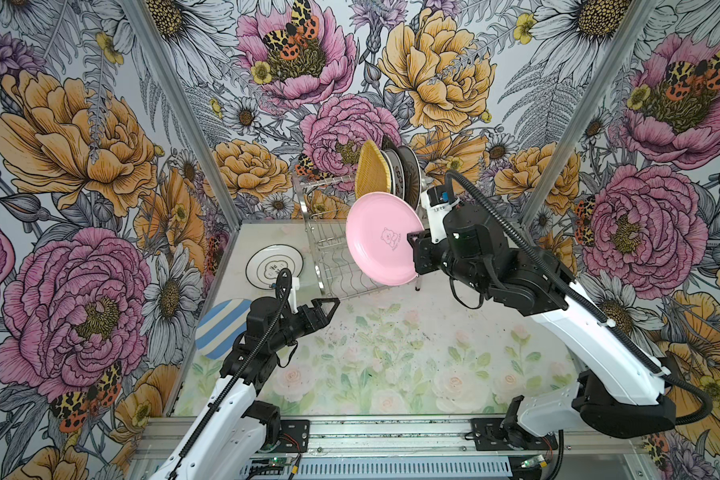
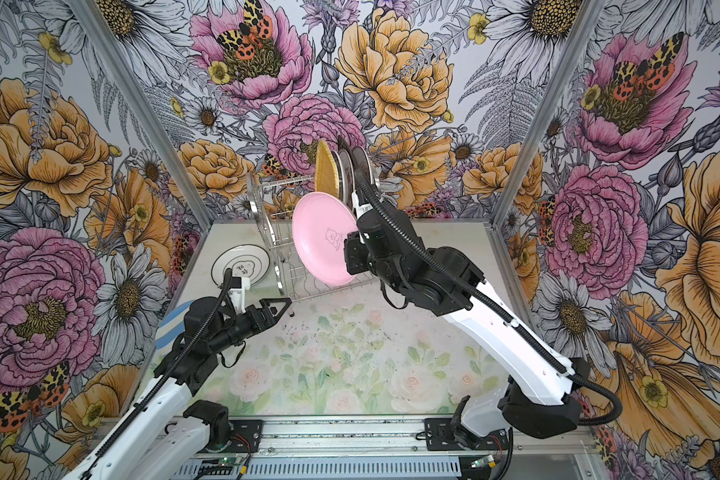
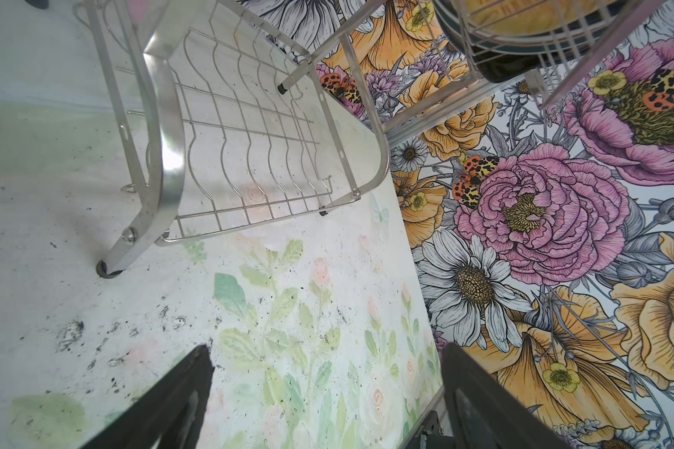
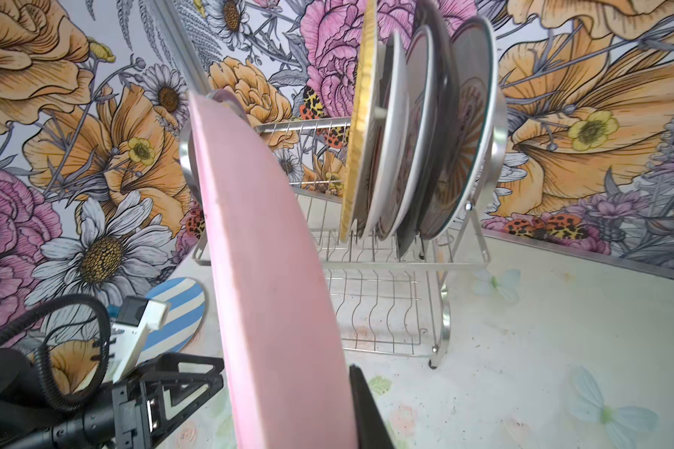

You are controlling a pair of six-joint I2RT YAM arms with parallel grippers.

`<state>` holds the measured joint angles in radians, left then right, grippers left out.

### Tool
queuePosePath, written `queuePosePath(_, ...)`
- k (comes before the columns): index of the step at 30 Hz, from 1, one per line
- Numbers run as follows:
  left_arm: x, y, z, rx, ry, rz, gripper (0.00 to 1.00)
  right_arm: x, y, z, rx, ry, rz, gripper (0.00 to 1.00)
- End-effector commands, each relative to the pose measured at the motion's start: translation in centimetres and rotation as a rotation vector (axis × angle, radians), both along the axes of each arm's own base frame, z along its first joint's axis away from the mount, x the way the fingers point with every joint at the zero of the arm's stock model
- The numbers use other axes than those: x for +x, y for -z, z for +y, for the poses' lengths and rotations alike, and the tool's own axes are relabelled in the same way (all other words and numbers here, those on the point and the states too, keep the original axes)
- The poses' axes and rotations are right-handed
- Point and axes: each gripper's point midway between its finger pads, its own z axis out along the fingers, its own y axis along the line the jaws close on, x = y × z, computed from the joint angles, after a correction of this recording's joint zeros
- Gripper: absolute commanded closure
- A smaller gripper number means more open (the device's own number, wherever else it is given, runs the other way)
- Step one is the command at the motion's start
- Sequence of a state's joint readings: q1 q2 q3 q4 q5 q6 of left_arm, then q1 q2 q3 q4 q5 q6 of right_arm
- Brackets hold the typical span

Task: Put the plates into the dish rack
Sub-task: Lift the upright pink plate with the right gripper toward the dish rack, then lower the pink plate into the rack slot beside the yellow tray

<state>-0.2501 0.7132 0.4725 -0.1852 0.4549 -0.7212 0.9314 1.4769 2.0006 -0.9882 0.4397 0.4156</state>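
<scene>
My right gripper (image 1: 414, 240) (image 2: 348, 246) (image 4: 308, 392) is shut on the rim of the pink plate (image 1: 381, 237) (image 2: 323, 237) (image 4: 273, 272). It holds the plate on edge, in the air in front of the dish rack (image 1: 323, 253) (image 2: 277, 249) (image 3: 250, 136) (image 4: 374, 311). The rack's upper tier holds a yellow woven plate (image 1: 373, 170) (image 4: 360, 124) and several round plates (image 1: 404, 172) (image 4: 425, 136); the lower shelf is bare. My left gripper (image 1: 329, 306) (image 2: 281, 306) (image 3: 327, 357) is open, low beside the rack's front foot, holding nothing.
A white plate with a black ring (image 1: 273, 266) (image 2: 240, 264) lies flat on the table left of the rack. A blue-white striped plate (image 1: 221, 328) (image 2: 171, 328) (image 4: 180, 311) lies at the table's left edge, partly under my left arm. Floral walls enclose three sides.
</scene>
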Motion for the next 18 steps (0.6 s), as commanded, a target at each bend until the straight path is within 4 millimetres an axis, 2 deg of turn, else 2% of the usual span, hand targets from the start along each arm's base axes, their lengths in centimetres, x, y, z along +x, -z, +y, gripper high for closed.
queuePosePath(1, 0.4, -1.0, 0.6, 0.025, -0.028, -0.039, 0.07, 2.1, -3.7, -1.0, -0.018, 0.143, -0.129, 1.00)
queuePosePath(8, 0.0, -1.1, 0.8, 0.024, -0.035, -0.043, 0.06, 5.9, -6.5, 1.3, -0.060, 0.244, -0.239, 1.00)
queuePosePath(18, -0.2, -0.9, 0.8, 0.025, -0.034, -0.040, 0.04, 10.3, -5.2, 4.9, -0.124, 0.352, -0.325, 1.00)
